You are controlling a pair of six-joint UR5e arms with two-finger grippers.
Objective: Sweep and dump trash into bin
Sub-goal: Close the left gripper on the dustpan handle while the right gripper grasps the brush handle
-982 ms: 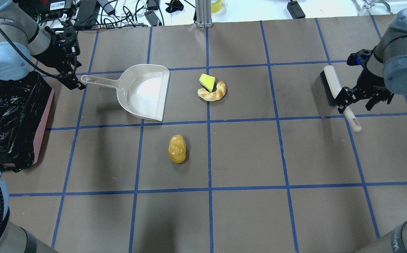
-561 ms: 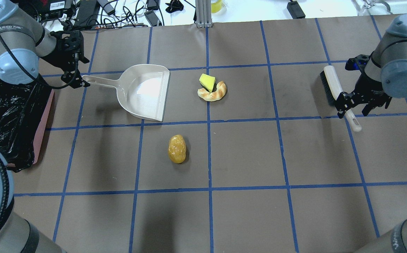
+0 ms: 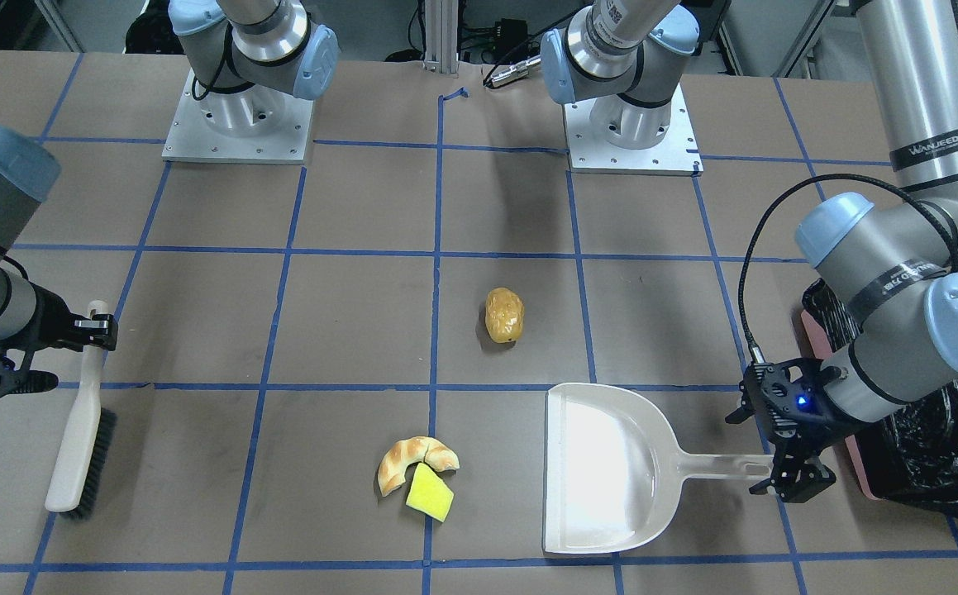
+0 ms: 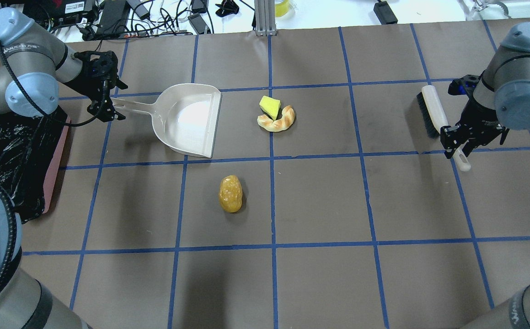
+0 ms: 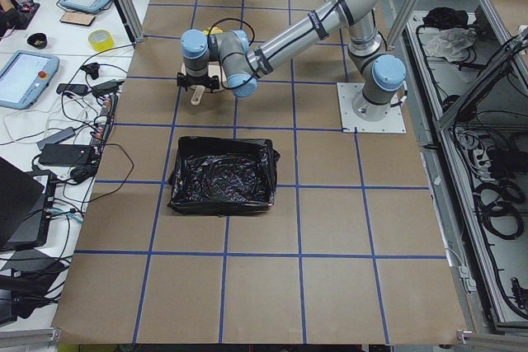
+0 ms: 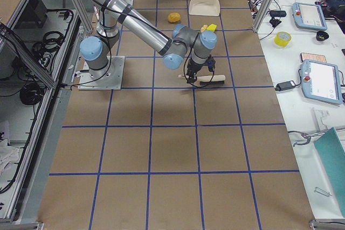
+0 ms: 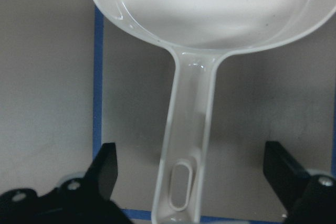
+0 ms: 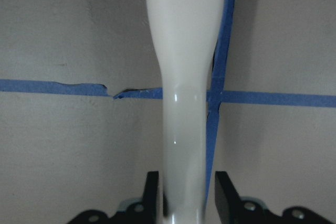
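Observation:
The trash lies mid-table: a golden potato-like lump [image 4: 231, 193] [image 3: 504, 315], and a tan croissant piece [image 4: 278, 121] [image 3: 400, 463] touching a yellow sponge wedge [image 4: 270, 106] [image 3: 430, 497]. The pink bin with a black bag [image 4: 4, 151] [image 3: 925, 446] stands at the table's left end. My left gripper [image 4: 115, 101] [image 7: 191, 171] is open, its jaws wide on either side of the end of the beige dustpan's [image 4: 191, 121] [image 7: 210, 3] handle. My right gripper [image 4: 457, 145] [image 8: 185, 192] sits low over the white brush's [image 4: 431, 109] [image 8: 184, 77] handle, jaws closing in from both sides.
Both dustpan and brush lie flat on the brown table with blue tape lines [image 4: 319, 201]. Cables and devices lie beyond the far edge [image 4: 155, 13]. A metal post [image 4: 265, 18] stands at the far middle. The arm bases [image 3: 235, 116] are bolted at the robot's side.
My left gripper has moved lower over the end of the dustpan's handle. My right gripper has settled slightly lower over the brush handle. Dustpan, brush and trash have not moved.

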